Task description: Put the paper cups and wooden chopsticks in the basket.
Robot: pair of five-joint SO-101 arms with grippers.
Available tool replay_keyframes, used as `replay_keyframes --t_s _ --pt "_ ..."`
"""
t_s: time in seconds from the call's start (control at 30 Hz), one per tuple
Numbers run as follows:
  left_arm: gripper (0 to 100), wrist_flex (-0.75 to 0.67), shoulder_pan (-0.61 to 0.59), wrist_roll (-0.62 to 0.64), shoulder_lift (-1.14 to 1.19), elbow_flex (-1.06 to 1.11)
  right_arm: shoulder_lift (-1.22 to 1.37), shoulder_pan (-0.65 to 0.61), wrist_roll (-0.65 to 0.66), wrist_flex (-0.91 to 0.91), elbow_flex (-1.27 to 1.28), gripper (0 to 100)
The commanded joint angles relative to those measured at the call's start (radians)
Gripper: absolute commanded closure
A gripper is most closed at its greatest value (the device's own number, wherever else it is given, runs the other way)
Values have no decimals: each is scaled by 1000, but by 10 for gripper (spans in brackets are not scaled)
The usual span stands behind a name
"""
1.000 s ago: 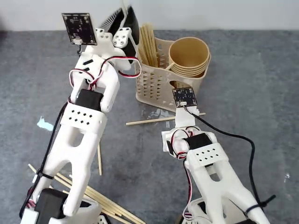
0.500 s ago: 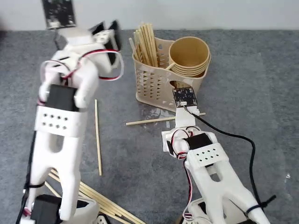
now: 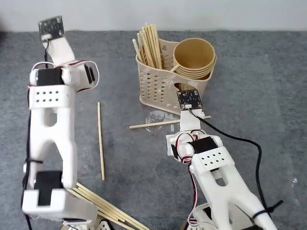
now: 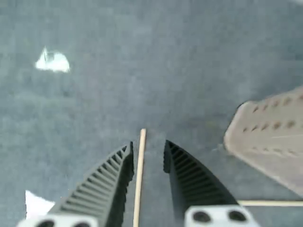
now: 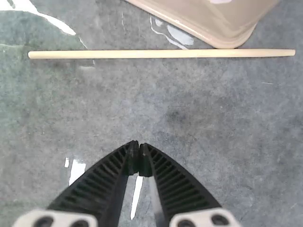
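The pile of sticks sits nearest, at 7 o'clock, untouched. Further out at 9, the left gripper is coming down part open over a lone stick, right at its tip. I'd guess a pinch there lets it pivot or slip. The right gripper is clenched on nothing near a second stick lying just beside the basket at 1. A low pass could shove it away. The cups are in already.

Beige basket; black, seemingly ribbed left tool
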Motion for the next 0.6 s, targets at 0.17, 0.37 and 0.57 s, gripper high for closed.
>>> replay_keyframes --t_s 0.17,0.37,0.57 --pt "891 17 2 -29 232 -54 -21 5 -5 -13 -3 990" --pt "891 6 5 -31 384 -65 -21 5 -5 -13 -3 990" --pt "891 3 21 -25 508 -142 -21 5 -5 -12 -3 990"
